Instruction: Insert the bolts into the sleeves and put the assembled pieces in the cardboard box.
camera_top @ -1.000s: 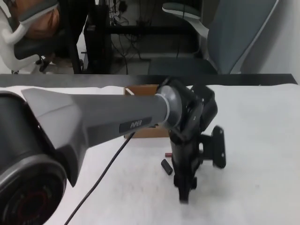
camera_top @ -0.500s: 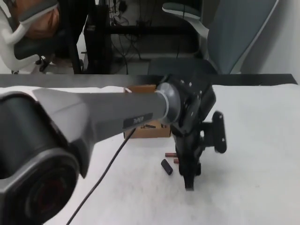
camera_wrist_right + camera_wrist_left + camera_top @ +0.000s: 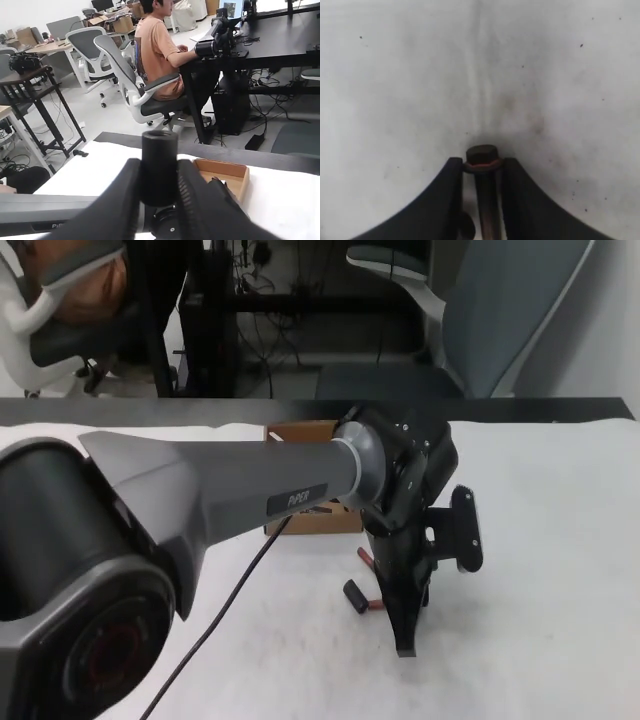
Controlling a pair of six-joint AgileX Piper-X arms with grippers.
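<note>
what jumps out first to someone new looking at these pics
A big grey arm stretches across the high view down to the white bench. The left gripper pinches a bolt over the bench, while the right gripper holds a black sleeve, the cardboard box beyond it.

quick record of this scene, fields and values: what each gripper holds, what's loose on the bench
left gripper: shut on a bolt, pointing down, low over the bench
right gripper: shut on a black sleeve, raised above the bench
cardboard box: on the bench, top open
loose on bench: spare sleeve, nearer bolt, farther bolt, all beside the left gripper
</note>
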